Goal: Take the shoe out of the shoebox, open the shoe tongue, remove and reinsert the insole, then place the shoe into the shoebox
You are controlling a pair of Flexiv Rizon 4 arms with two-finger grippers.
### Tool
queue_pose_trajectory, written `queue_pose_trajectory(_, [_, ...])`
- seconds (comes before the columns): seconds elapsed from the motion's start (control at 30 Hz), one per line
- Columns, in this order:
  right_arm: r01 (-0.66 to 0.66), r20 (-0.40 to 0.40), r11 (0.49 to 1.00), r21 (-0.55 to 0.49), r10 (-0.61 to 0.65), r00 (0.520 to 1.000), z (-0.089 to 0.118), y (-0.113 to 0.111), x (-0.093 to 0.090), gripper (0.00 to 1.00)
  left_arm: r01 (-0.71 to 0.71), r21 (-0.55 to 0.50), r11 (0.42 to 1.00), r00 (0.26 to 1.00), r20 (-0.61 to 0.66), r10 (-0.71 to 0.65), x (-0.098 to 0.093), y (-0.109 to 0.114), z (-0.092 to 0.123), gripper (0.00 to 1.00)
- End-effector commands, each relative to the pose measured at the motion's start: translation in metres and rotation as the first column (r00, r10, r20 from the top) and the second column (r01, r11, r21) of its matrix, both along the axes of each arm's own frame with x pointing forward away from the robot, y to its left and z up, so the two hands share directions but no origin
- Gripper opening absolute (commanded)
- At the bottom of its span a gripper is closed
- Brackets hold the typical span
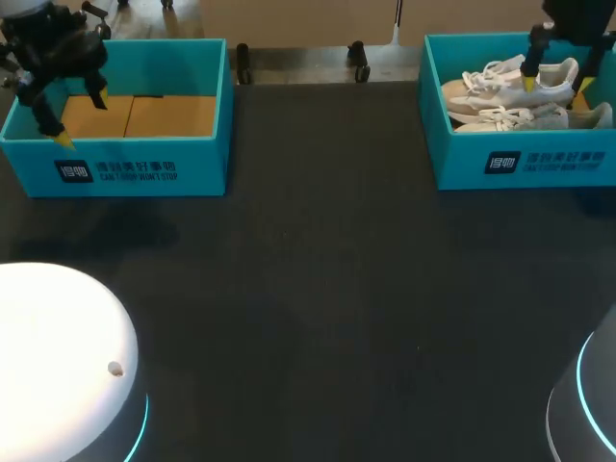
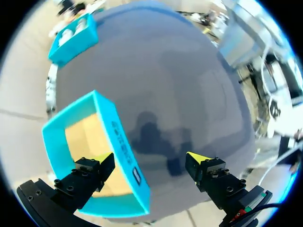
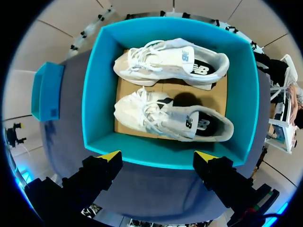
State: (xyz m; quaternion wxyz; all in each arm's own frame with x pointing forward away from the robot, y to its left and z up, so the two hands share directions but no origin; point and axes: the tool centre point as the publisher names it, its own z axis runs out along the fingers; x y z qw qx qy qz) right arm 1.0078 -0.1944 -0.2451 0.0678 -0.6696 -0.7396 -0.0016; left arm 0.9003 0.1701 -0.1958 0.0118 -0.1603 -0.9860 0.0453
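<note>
At the ten o'clock corner of the dark table (image 1: 318, 289), the left gripper (image 2: 150, 160) is hanging above the empty shoebox (image 1: 144, 166). Its yellow-tipped fingers are standing wide apart and gripping nothing. In the left wrist view one finger is hovering over the box's bare cardboard floor and the other over the table outside it, so the printed long wall is running between the two. The shoes (image 1: 520, 101) are lying well apart from this gripper, at about three o'clock from it in the head view, across the width of the table. At the table's two o'clock corner, the filled shoebox (image 3: 93, 94) is holding both of them side by side on its cardboard floor. Each is resting on its sole, and in the head view the toes are pointing toward nine o'clock. The right gripper (image 3: 158, 156) is hanging above this box with its fingers spread wide, clamping nothing and touching neither shoe as far as the right wrist view shows. In that view both yellow tips are hovering over the box's near long wall. The nearer shoe (image 3: 173, 120) is lying just ahead of the gripper, past that wall and in line with the gap between the fingers. The farther shoe (image 3: 173, 59) is lying beyond it, beside the far wall. In the head view one yellow tip is showing in front of the farther shoe.
</note>
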Motion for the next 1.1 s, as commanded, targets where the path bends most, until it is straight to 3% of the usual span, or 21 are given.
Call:
queue_pose_trajectory(0.03, [0.013,0.115,1.000,0.010,-0.014,0.993,0.001,-0.001,-0.011,1.00,-0.682,0.100,0.725,0.726,-0.026,0.687,0.004,0.015,0.007,1.00])
queue_pose_trajectory(0.1, [0.013,0.115,1.000,0.010,-0.014,0.993,0.001,-0.001,-0.011,1.00,-0.771,0.053,0.635,0.637,0.107,0.764,0.002,0.023,0.014,1.00])
queue_pose_trajectory(0.47, [0.013,0.115,1.000,0.010,-0.014,0.993,0.001,-0.001,-0.011,1.00,-0.771,0.053,0.635,0.637,0.107,0.764,0.002,0.023,0.014,1.00])
queue_pose_trajectory(0.57, [0.013,0.115,1.000,0.010,-0.014,0.993,0.001,-0.001,-0.011,1.00,-0.879,0.140,0.456,0.468,0.076,0.880,0.020,0.021,0.015,1.00])
queue_pose_trajectory(0.6, [0.013,0.115,1.000,0.010,-0.014,0.993,0.001,-0.001,-0.011,1.00,-0.919,0.179,0.353,0.371,0.079,0.925,0.025,0.022,0.015,1.00])
queue_pose_trajectory(0.7, [0.013,0.115,1.000,0.010,-0.014,0.993,0.001,-0.001,-0.011,1.00,-0.964,0.240,0.113,0.133,0.069,0.989,0.032,0.029,0.013,1.00])
queue_pose_trajectory(0.73, [0.013,0.115,1.000,0.010,-0.014,0.993,0.001,-0.001,-0.011,1.00,-0.965,0.249,0.084,0.097,0.037,0.995,0.034,0.032,0.012,1.00])
queue_pose_trajectory(0.8, [0.013,0.115,1.000,0.010,-0.014,0.993,0.001,-0.001,-0.011,1.00,-0.966,0.255,-0.046,-0.034,0.052,0.998,0.035,0.036,0.011,1.00])
queue_pose_trajectory(0.83, [0.013,0.115,1.000,0.010,-0.014,0.993,0.001,-0.001,-0.011,1.00,-0.962,0.270,-0.049,-0.043,0.028,0.999,0.035,0.038,0.011,1.00])
queue_pose_trajectory(0.87, [0.013,0.115,1.000,0.010,-0.014,0.993,0.001,-0.001,-0.011,1.00,-0.957,0.270,-0.106,-0.100,0.036,0.994,0.035,0.040,0.011,1.00])
queue_pose_trajectory(1.1, [0.013,0.115,1.000,0.010,-0.014,0.993,0.001,-0.001,-0.011,1.00,-0.928,0.254,-0.273,-0.268,0.055,0.962,0.029,0.044,0.014,1.00])
